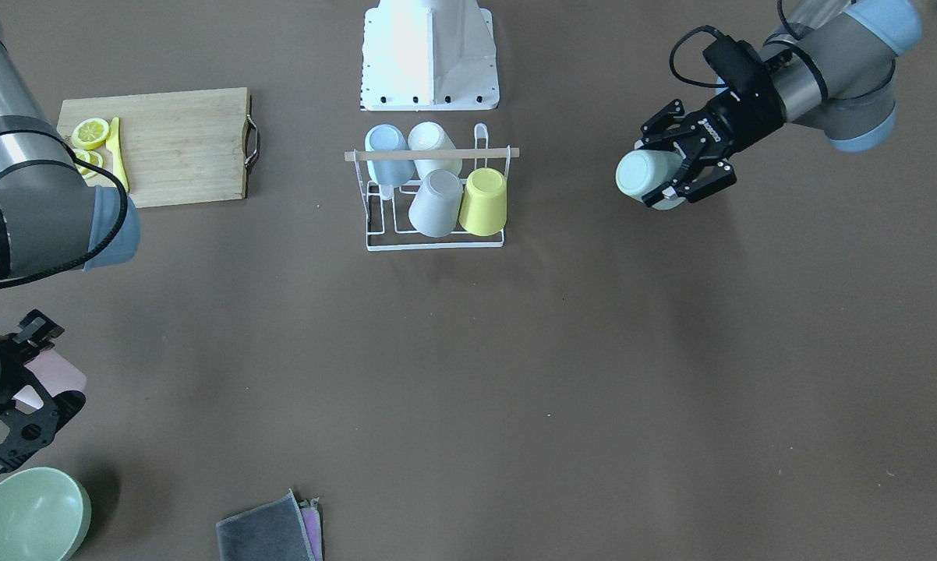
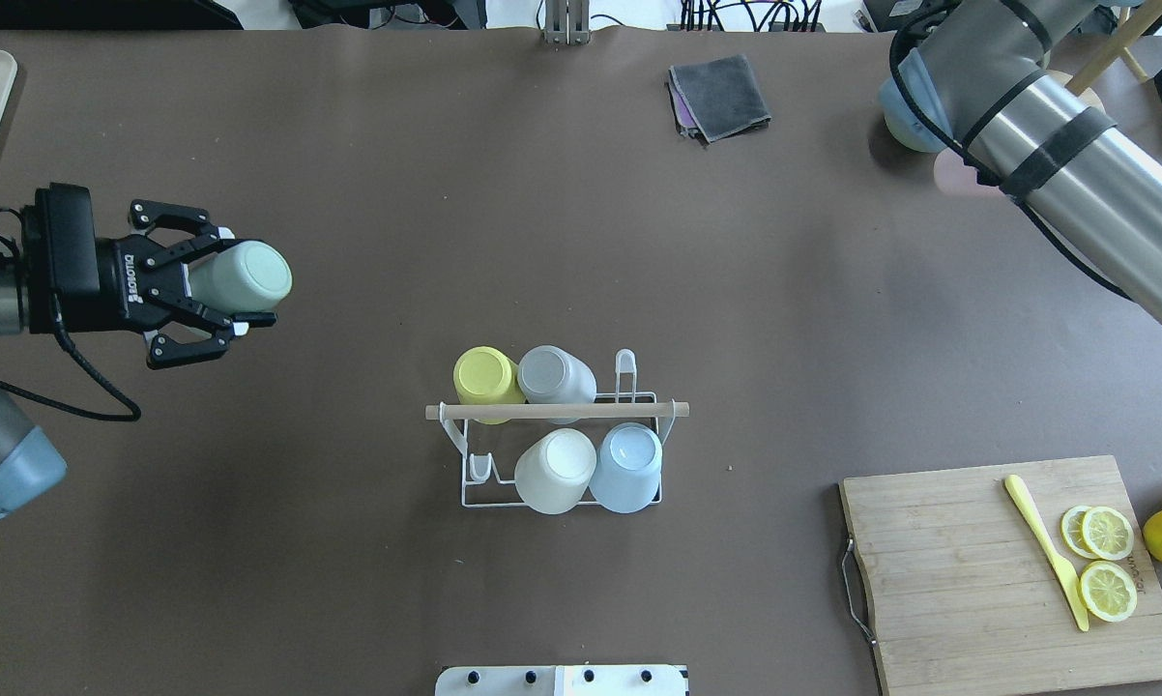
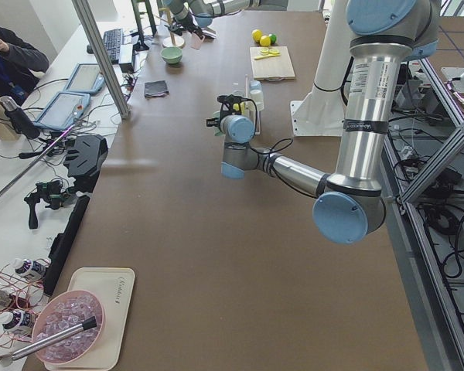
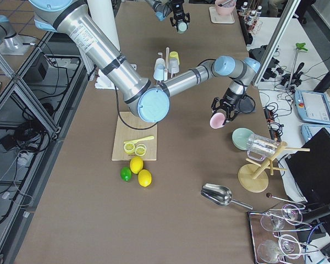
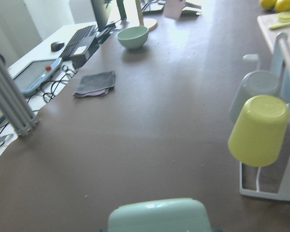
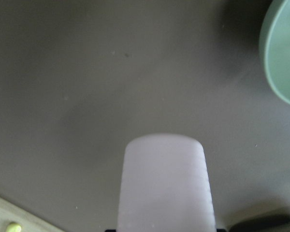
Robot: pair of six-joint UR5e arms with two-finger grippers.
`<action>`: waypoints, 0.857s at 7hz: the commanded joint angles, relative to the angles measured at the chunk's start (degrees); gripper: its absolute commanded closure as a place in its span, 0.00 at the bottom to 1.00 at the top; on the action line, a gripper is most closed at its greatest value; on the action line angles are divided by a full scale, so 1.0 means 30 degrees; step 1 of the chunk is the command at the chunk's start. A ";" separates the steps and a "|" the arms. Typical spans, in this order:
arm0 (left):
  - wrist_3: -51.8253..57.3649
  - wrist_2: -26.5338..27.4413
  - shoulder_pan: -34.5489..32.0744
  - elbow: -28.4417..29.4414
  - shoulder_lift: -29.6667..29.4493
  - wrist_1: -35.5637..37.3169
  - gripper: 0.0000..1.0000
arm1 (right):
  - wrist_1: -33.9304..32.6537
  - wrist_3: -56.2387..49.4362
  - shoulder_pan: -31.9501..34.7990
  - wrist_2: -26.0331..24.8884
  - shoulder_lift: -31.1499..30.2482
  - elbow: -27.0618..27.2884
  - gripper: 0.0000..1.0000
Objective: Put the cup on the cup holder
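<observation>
Both are full, you see: left gripper (image 2: 238, 280) clasps green cup (image 2: 255, 275) mid-left overhead; right gripper (image 4: 224, 113) clasps pink cup (image 4: 215, 121).

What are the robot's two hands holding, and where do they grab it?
Left gripper: pale green cup, clamped around its side. Right gripper: pale pink cup, also by its side.

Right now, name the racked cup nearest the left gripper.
The yellow cup, the only yellow one, at the cup holder's end facing the left gripper.
</observation>
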 commanded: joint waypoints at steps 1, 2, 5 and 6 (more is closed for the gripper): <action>-0.0071 0.1719 0.3301 -0.0087 -0.0024 -0.4108 1.00 | 0.7880 0.2723 0.1049 0.4359 -0.2409 0.0962 0.59; -0.0071 0.2365 0.4040 -0.0087 -0.0228 -0.5371 1.00 | 1.1494 0.4799 0.1170 0.5308 -0.3119 0.0963 0.59; -0.0100 0.4035 0.5506 0.1253 -0.3413 -0.6494 1.00 | 1.8950 0.8738 0.0967 0.6048 -0.2921 0.0933 0.60; -0.0100 0.4041 0.5628 0.1841 -0.3771 -0.7367 1.00 | 2.0509 0.8804 0.0995 0.6369 -0.3095 0.0875 0.60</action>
